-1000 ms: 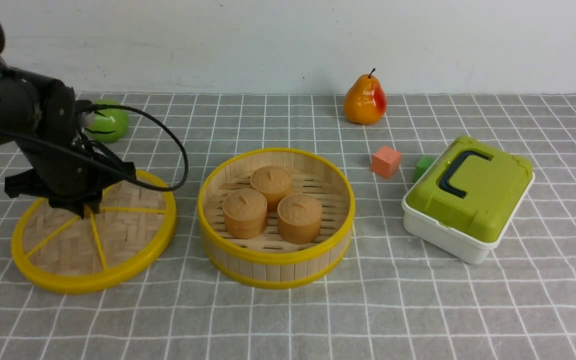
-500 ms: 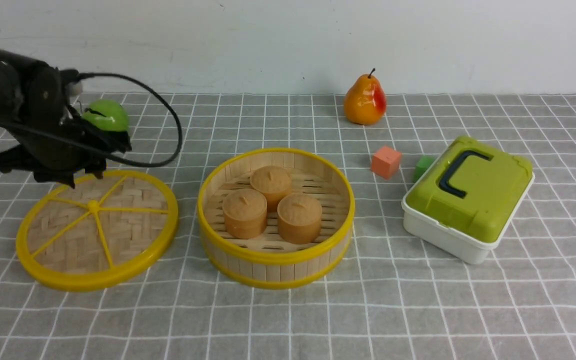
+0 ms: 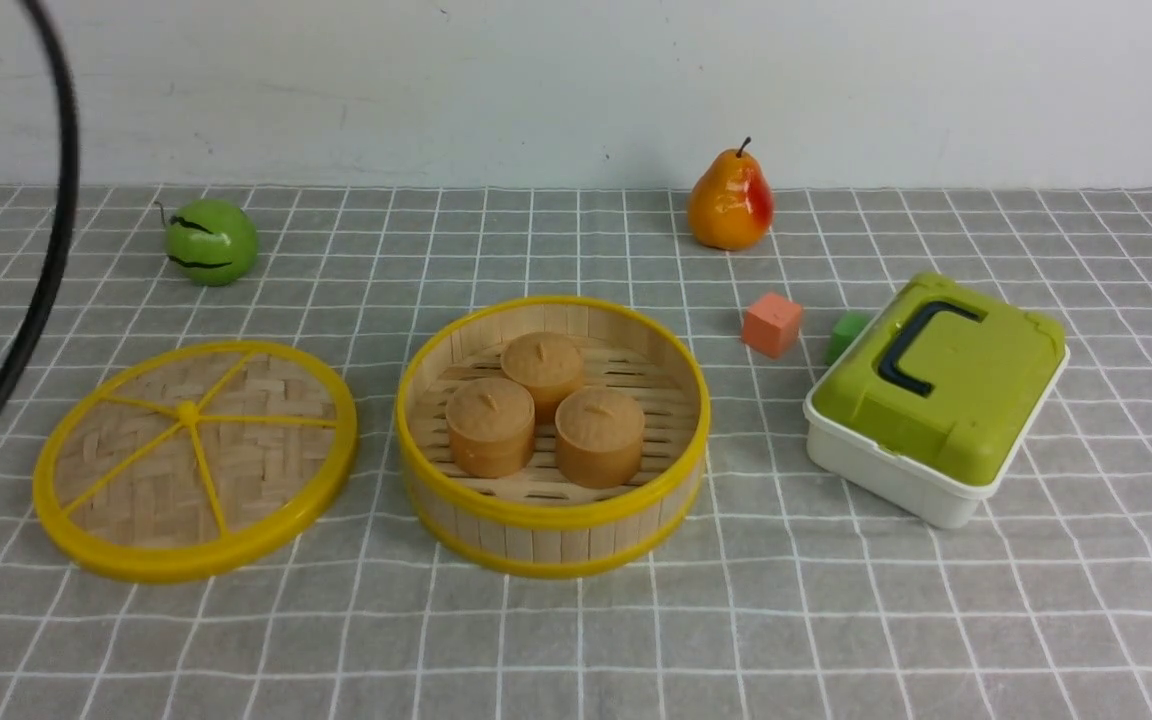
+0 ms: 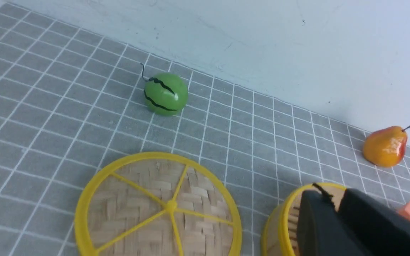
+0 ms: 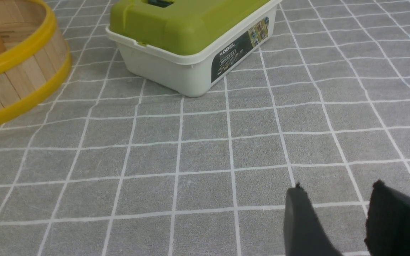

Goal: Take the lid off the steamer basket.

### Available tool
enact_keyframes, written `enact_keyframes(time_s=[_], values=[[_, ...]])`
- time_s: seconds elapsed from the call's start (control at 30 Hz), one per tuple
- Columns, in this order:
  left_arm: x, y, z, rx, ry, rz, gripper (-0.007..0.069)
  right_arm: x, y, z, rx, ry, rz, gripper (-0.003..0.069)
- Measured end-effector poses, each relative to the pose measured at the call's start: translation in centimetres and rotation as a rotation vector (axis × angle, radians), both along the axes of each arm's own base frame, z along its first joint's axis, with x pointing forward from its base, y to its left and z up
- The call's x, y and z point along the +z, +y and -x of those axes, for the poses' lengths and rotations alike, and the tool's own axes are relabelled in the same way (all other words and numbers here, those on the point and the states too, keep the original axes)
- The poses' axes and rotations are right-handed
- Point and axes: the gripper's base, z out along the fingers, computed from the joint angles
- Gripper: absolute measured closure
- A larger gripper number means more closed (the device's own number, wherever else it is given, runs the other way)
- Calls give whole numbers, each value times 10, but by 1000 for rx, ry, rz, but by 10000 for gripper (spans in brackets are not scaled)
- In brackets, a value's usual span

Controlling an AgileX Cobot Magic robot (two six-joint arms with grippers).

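Observation:
The lid (image 3: 194, 462) lies flat on the cloth to the left of the steamer basket (image 3: 548, 520), apart from it. It also shows in the left wrist view (image 4: 157, 209). The basket is uncovered and holds three brown buns (image 3: 546, 405). Its rim shows in the left wrist view (image 4: 279, 220) and its wall in the right wrist view (image 5: 16, 67). My left gripper (image 4: 333, 195) is raised above the table, its fingers together and holding nothing. My right gripper (image 5: 338, 186) is open and empty, low over bare cloth near the front right. Neither gripper shows in the front view.
A white box with a green lid (image 3: 936, 395) stands right of the basket. An orange cube (image 3: 772, 323) and a green cube (image 3: 846, 333) lie behind it. A pear (image 3: 730, 202) and a green ball (image 3: 210, 241) sit at the back. A black cable (image 3: 46, 250) hangs at the left.
My left gripper has left the lid's knob and lifted up and out of the front view to the left. The lid has settled flat on the cloth.

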Motion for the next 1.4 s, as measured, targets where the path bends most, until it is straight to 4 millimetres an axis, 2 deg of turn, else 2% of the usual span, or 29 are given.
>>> enact_keyframes(time_s=[0.23,0.33,0.37,0.47,0.9,1.03,1.13,1.17,1.33,1.4], values=[[-97,6,76,0,29,-16,619,0,0,0,0,0,0,417],[-113,8,100,1,-59,-7,624,0,0,0,0,0,0,417],[-117,8,113,0,-137,3,624,0,0,0,0,0,0,417],[-124,9,125,-1,-222,17,624,0,0,0,0,0,0,417],[-138,8,110,0,-51,18,616,0,0,0,0,0,1,417],[-142,8,111,-14,-36,-62,613,0,0,0,0,0,2,417],[-159,8,113,-32,-55,-92,613,0,0,0,0,0,2,417],[-158,8,114,-32,-62,-93,613,0,0,0,0,0,2,417],[-198,7,113,-47,-20,-90,610,0,0,0,0,-1,2,417],[-203,7,113,-52,-3,-84,610,0,0,0,0,-1,2,417]])
